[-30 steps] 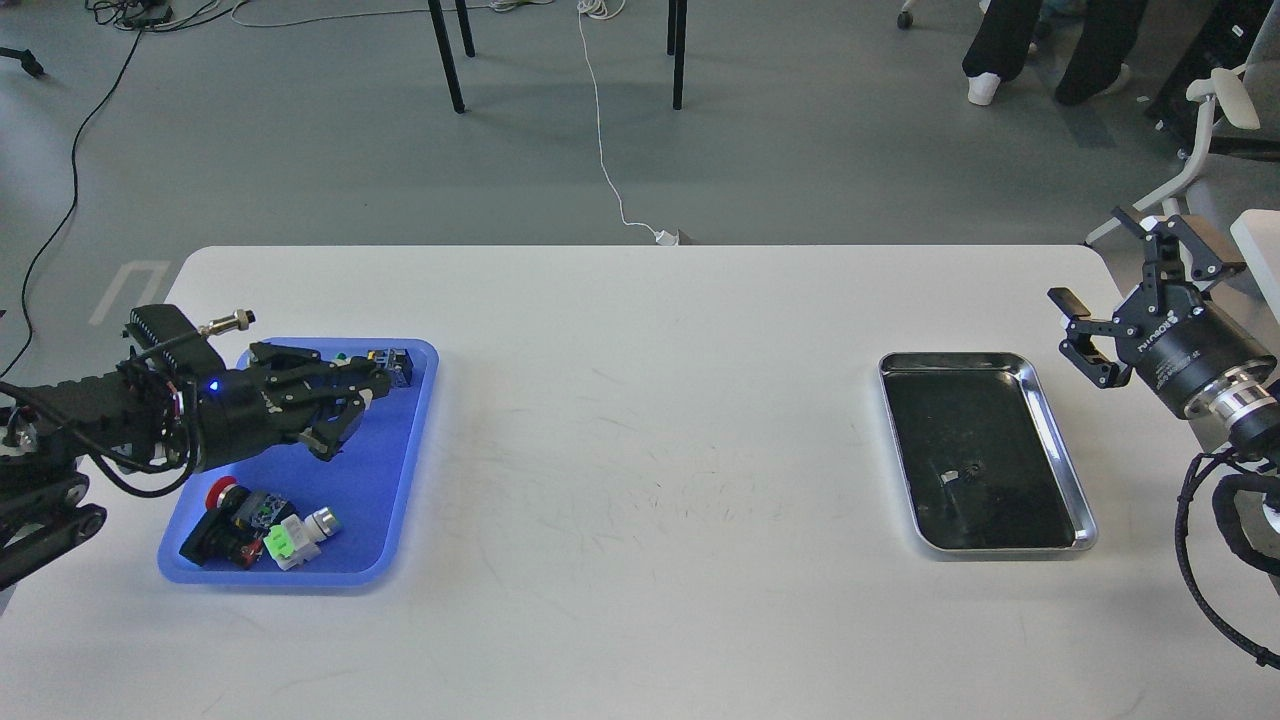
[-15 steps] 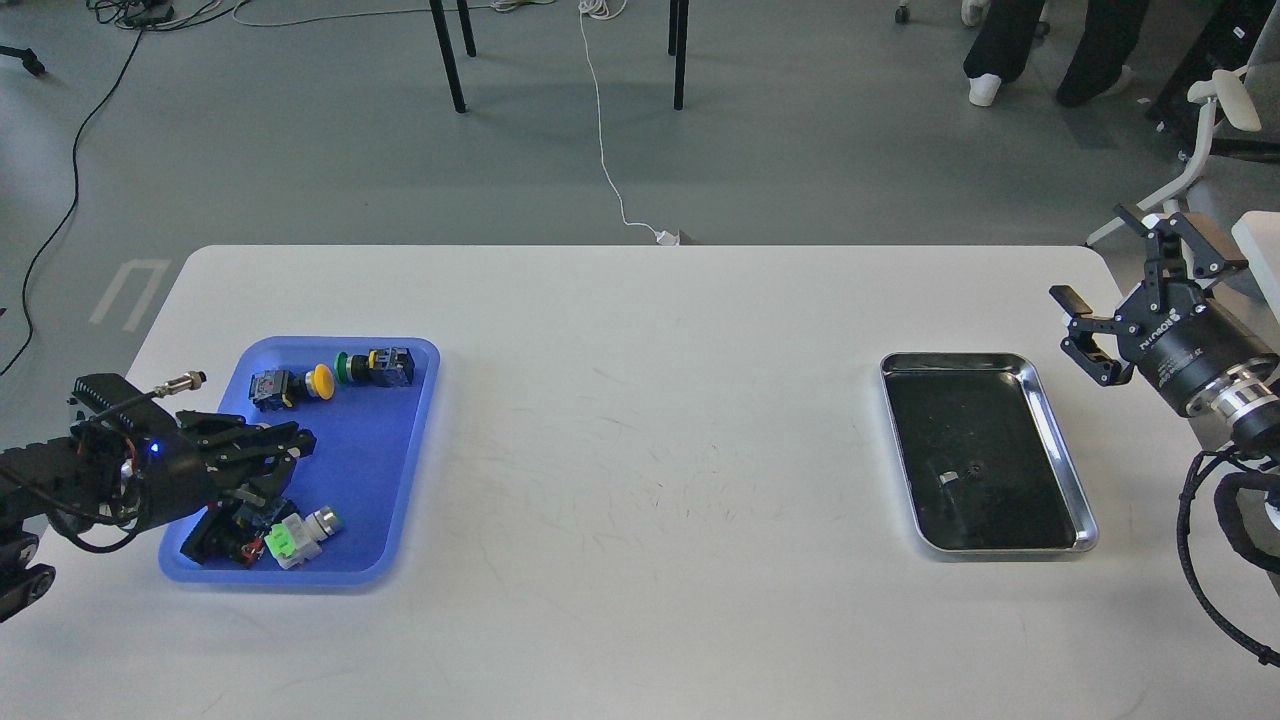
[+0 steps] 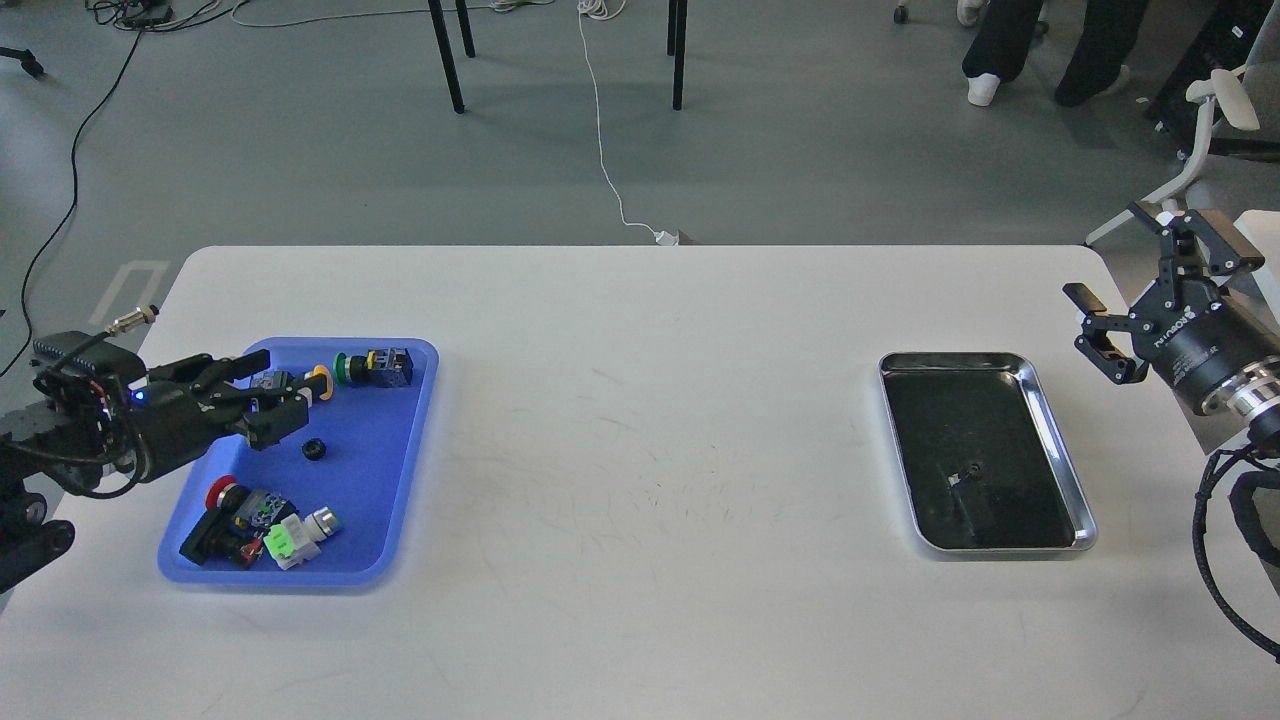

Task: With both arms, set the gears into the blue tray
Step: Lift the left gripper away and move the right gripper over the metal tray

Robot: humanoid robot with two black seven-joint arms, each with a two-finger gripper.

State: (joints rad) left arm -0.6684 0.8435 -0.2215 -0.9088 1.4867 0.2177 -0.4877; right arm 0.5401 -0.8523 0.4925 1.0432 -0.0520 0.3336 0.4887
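Observation:
The blue tray [image 3: 385,520] lies at the table's left. One small black gear [image 3: 315,449] rests on its floor near the middle, free of any grip. A second gear [image 3: 972,468] lies as a tiny dark wheel in the steel tray [image 3: 1062,452] on the right. My left gripper [image 3: 273,392] reaches in over the blue tray's upper-left rim, just up and left of the first gear; its fingers are spread and hold nothing. My right gripper [image 3: 1110,256] hangs open and empty beyond the steel tray's upper-right corner, near the table's right edge.
Several colour-capped push-button switches share the blue tray: a yellow and a green one [image 3: 372,366] along its far side, a red one [image 3: 222,496] and a white-green one [image 3: 298,534] at its near end. Chair legs and cables lie on the floor behind the table.
My left gripper swept back over the blue tray's left side and moved level toward its far end. A black gear now lies uncovered in that tray. My right gripper drifted slightly right.

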